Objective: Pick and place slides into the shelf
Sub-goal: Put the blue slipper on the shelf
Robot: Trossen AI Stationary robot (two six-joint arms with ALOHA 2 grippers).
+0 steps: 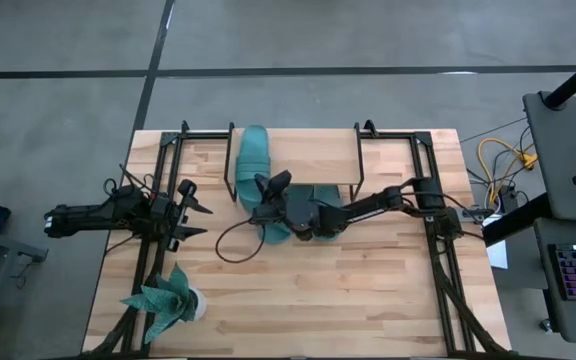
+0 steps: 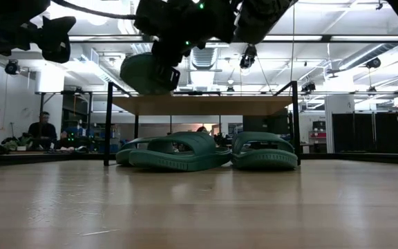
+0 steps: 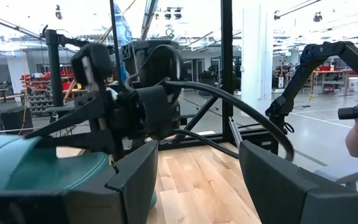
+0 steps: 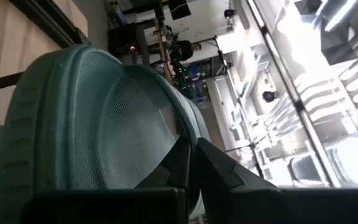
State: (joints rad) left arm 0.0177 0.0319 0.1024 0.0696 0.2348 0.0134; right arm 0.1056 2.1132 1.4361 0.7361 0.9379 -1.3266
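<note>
- Left pincer (image 1: 196, 210) parked over the desk's (image 1: 368, 290) left edge, fingers apart, nothing between them.
- Teal plant in white pot (image 1: 168, 300) sat near the front-left corner, just in front of the left arm.
- Shelf (image 1: 298, 155) stood at the back centre of the desk; plank top on thin black legs.
- One slide (image 1: 253, 160) was held over the shelf's left end, sticking out past the plank in the high view.
- Low view: two slides on the desk under the plank, larger-looking one (image 2: 182, 153) left, another (image 2: 264, 152) right, touching or nearly so; a further sole edge poked out behind the left one.
- Right pincer (image 1: 273, 195) reached in at centre, just in front of the shelf, clamped on a slide (image 4: 98, 118).
- Held slide (image 2: 146, 72) hung clear of the desk, level with the shelf's top-left corner.
- Person seated far left in the room behind.
</note>
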